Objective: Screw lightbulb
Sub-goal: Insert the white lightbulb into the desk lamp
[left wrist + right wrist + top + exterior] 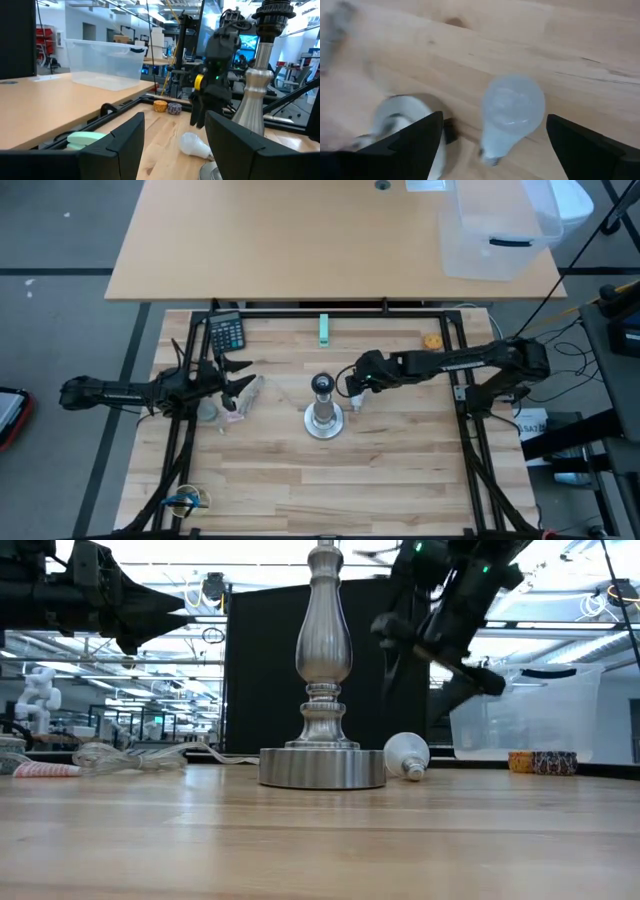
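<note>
My right fingers [490, 145] hang spread above the lightbulb [512, 112], which lies unscrewed on the counter [400, 470] beside the lamp stand [323, 412], socket empty.

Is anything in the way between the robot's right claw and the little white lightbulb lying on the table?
No, nothing visible. The right gripper hangs open right above the lightbulb, which lies on its side on the table beside the silver lamp stand. Only air shows between the fingers and the bulb.
</note>
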`<action>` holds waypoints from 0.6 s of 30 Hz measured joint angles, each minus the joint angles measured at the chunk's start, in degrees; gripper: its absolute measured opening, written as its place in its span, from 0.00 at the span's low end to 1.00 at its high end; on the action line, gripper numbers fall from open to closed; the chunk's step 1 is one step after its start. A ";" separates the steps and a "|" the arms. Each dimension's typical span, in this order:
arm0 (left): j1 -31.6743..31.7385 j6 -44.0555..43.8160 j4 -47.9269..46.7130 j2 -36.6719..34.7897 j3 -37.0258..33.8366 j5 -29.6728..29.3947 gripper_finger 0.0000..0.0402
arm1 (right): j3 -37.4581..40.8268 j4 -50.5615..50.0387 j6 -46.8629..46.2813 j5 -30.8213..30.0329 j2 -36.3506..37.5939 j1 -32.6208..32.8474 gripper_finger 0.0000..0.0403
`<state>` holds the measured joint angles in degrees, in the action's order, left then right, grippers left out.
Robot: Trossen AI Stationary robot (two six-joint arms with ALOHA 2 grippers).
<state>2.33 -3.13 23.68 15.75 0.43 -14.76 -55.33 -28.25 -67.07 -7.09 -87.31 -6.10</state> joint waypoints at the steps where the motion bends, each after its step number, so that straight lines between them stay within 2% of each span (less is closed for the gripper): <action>1: 0.00 -0.36 0.02 -0.02 0.00 0.00 0.52 | 0.00 0.06 0.00 -0.04 -0.76 -0.01 0.85; 18: 0.00 -1.16 -0.04 -0.02 0.02 0.02 0.52 | 0.00 1.17 -1.48 -0.49 -10.54 -0.16 0.85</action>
<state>2.33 -4.29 23.64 15.73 0.45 -14.74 -55.33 -27.08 -68.54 -7.58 -97.85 -6.26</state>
